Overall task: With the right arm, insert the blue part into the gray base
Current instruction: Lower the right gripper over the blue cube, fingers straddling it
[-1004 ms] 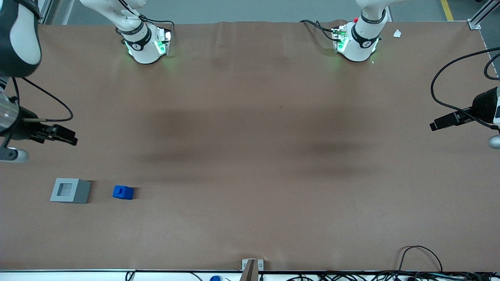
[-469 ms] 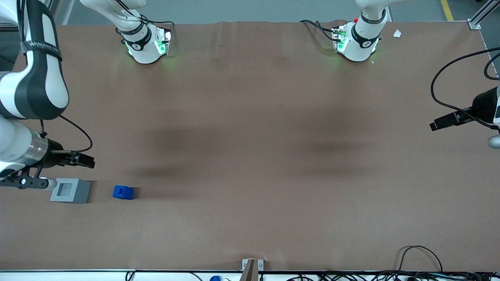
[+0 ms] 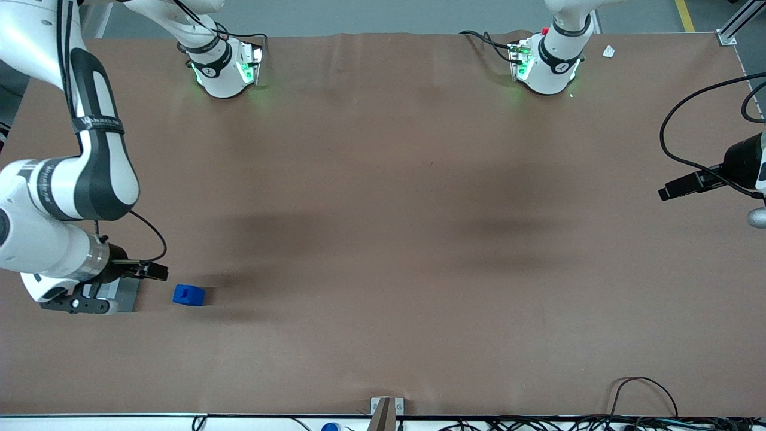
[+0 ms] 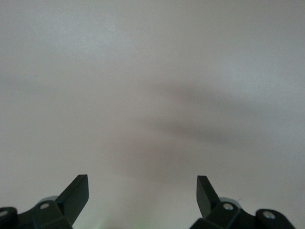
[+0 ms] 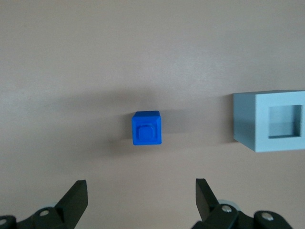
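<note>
**Status: approach stage; blue part not yet picked up, insertion outstanding**

Front view, taken from above the long side of the table, with the working arm at the left end and the parked arm at the right. The right arm (image 3: pixel 72 185) reaches down over the brown table cover (image 3: pixel 383 209), and its wrist hides most of the gray base (image 3: pixel 124 293); only one edge of the base shows there. The gripper (image 3: pixel 157 273) hangs above the table between the base and the blue part (image 3: pixel 189 295), a little farther from the front camera than either. The blue part sits on the cover, just beside the base and clear of it.

Right wrist view. The jaws stand wide apart with nothing between them; both fingertips are plainly visible. The blue part (image 5: pixel 147 128) rests upright, stepped face upward, apart from both fingers. The gray base (image 5: pixel 269 121) stands well clear of it, and the part of its square recess that shows holds nothing.

Assessment. No step of the task proper is complete. The part is untouched and the recess unfilled. Outstanding, in my judgement: centre the gripper over the part, descend, grip, lift, carry across to the base, align with the recess and seat it.
</note>
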